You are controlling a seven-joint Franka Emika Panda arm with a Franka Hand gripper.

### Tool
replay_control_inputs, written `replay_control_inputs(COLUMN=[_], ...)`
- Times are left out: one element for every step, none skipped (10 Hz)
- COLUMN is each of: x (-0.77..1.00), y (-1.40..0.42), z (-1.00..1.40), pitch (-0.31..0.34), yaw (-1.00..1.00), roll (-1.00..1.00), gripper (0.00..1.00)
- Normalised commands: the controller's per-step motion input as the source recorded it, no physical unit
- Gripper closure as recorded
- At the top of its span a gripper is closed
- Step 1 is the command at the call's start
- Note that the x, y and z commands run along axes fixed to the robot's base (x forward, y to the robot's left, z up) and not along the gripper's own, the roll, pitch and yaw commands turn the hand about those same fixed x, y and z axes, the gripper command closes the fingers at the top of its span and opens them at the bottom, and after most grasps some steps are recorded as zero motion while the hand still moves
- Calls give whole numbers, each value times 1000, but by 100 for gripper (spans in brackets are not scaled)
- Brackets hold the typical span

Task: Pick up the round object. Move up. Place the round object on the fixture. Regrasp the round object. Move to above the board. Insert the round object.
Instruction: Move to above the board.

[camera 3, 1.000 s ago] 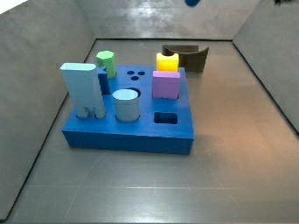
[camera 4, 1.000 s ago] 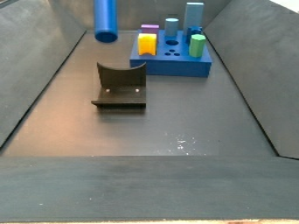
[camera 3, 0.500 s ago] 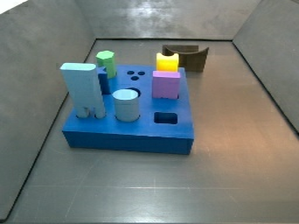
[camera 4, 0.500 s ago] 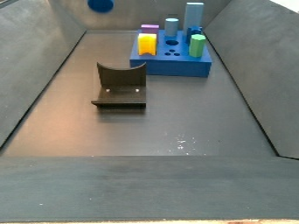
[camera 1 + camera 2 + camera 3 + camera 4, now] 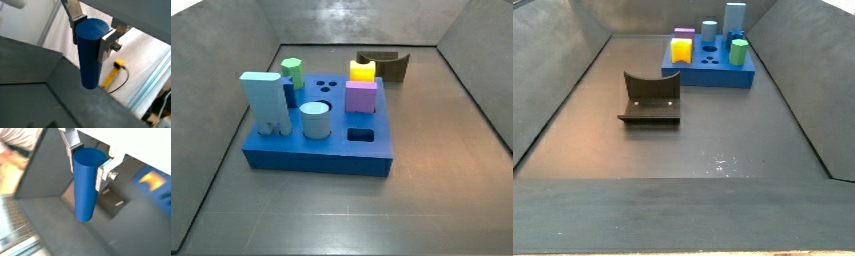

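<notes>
gripper [image 5: 93, 31]: your jaws are clamped on the round object [image 5: 89, 52], seen in both wrist views, high above the fixture [image 5: 112, 204].
round object: long dark blue cylinder, hanging end-down.

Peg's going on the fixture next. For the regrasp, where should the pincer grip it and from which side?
The pincer holds the peg near one end. Likely best to regrasp mid-shaft, fingers across the round sides, coming from the fixture's open top or sides: its one raised wall blocks only the back.
</notes>
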Motion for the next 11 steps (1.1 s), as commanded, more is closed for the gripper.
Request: replay_control_inputs(x=[-810, -862, -884, -919, -895, -576, -346, -242, -119, -86, -61], y=[-1000, -1000, -1000, -1000, -930, -541, -263, -149, -46, -10, 22], z=[-132, -158, -146, -148, -149, -82, -44, -31, -16, -7, -4], pitch=[-67, -84, -92, -100, -102, -109, -108, -95, -92, -94, -68], yaw=[-97, -93, -92, -91, -89, -90, -92, -92, -98, -93, -54], roll=[-1000, -1000, -1000, -1000, -1000, -1000, -1000, -1000, -1000, -902, -604], gripper=[100, 100, 100, 100, 100, 100, 100, 100, 100, 100, 100])
